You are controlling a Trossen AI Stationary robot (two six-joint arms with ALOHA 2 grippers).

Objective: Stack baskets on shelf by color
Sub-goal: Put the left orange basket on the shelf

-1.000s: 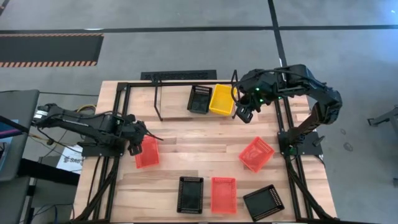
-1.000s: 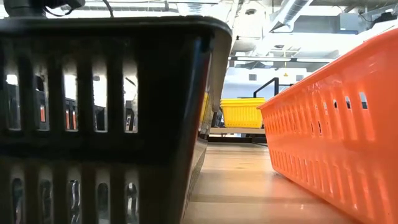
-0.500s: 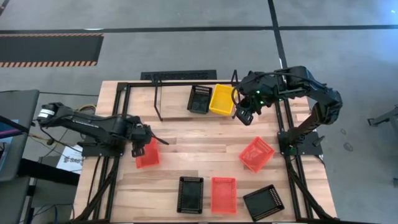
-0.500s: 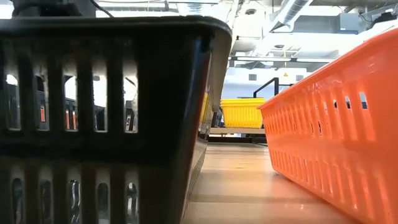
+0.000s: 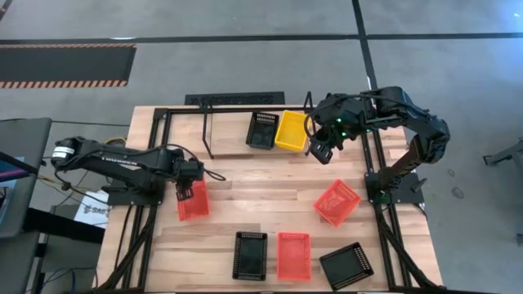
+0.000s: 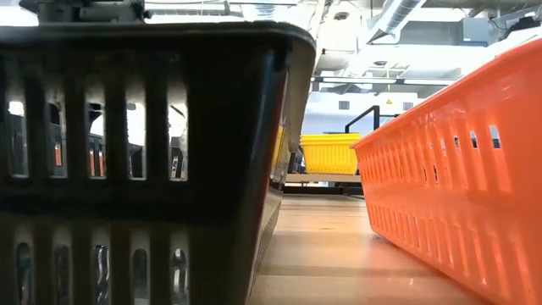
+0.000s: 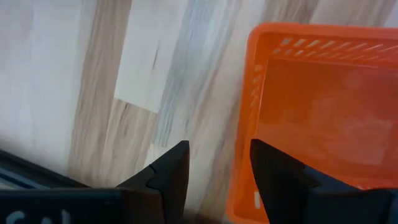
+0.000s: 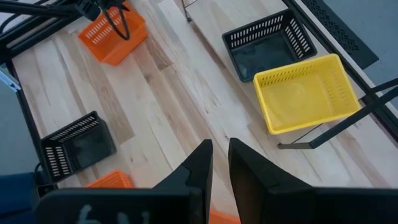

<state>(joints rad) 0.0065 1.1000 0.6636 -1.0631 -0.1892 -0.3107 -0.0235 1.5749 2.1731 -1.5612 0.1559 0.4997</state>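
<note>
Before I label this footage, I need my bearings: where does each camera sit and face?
High: overhead, straight down on the table; both arms show.
Low: tabletop level, between a black basket and an orange basket; no arm shows.
Left wrist: above an orange basket's rim; left gripper open.
Right wrist: over the shelf; right gripper.
High, low and right wrist share the yellow basket.

Orange basket (image 7: 317, 118) on wooden table (image 7: 93, 81), fingers (image 7: 177, 171) straddling its rim
</note>
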